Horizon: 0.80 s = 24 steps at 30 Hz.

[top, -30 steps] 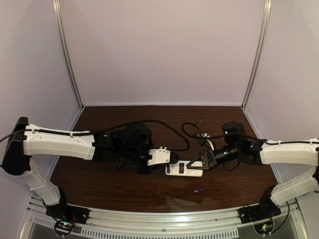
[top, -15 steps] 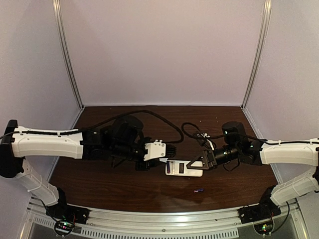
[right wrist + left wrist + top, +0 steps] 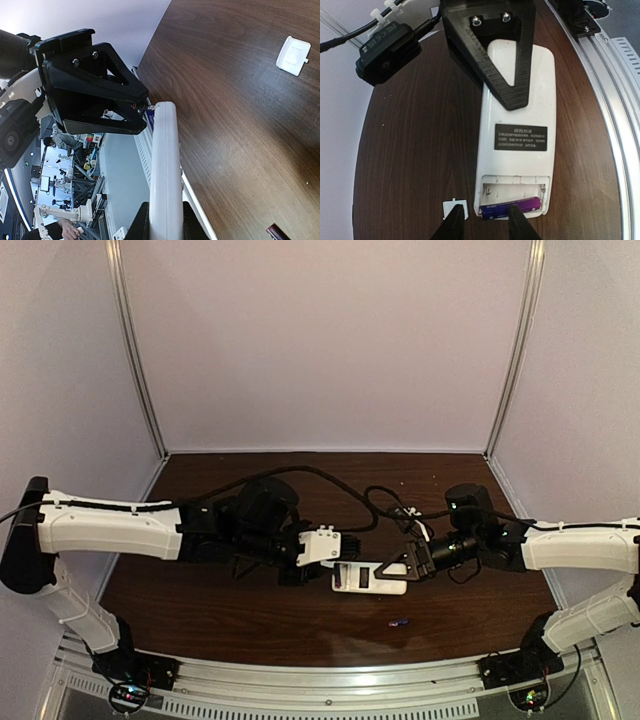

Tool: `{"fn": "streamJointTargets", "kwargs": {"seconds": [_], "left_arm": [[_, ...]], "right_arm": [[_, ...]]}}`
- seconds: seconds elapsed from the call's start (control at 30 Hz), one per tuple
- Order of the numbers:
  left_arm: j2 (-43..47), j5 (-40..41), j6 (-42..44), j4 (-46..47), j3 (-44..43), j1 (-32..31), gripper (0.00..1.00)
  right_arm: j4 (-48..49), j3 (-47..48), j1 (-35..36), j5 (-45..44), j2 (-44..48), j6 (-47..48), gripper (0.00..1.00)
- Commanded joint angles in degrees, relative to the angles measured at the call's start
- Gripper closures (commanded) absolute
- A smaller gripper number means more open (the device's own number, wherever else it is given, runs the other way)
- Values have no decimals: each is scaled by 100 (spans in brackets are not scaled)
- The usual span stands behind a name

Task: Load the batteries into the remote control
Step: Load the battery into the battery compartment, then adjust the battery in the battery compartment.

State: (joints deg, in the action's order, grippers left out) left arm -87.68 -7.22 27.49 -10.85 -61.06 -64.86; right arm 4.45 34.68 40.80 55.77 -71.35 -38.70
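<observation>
A small thin white plastic cover piece [image 3: 293, 55] lies flat near the middle of the dark brown wooden table [image 3: 200, 620], away from its edges. A ribbed silver metal rail [image 3: 330, 680] runs along the near edge, and pale lavender walls [image 3: 320, 340] rise from the other three.

We noted remote control [image 3: 517, 145]: smooth white plastic | table [image 3: 415, 150] under it: glossy wood grain | battery [image 3: 512, 207] in it: shiny wrap | right gripper fingers [image 3: 495, 60] on it: matt ribbed plastic | rail [image 3: 615, 130] beside it: brushed metal
</observation>
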Motion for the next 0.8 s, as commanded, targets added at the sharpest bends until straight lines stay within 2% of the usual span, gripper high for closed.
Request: {"fn": "streamJointTargets", "kwargs": {"seconds": [0.0,0.27,0.77], "left_arm": [[-123,66,-23,129,-194,6,70],[-212,90,54,20,-213,-1,82],[-519,151,207,-260,-209,-141,90]], "right_arm": [[118,163,35,117,93,99,100],[135,154,34,118,130,85,100],[385,124,16,180,269,-74,100]]}}
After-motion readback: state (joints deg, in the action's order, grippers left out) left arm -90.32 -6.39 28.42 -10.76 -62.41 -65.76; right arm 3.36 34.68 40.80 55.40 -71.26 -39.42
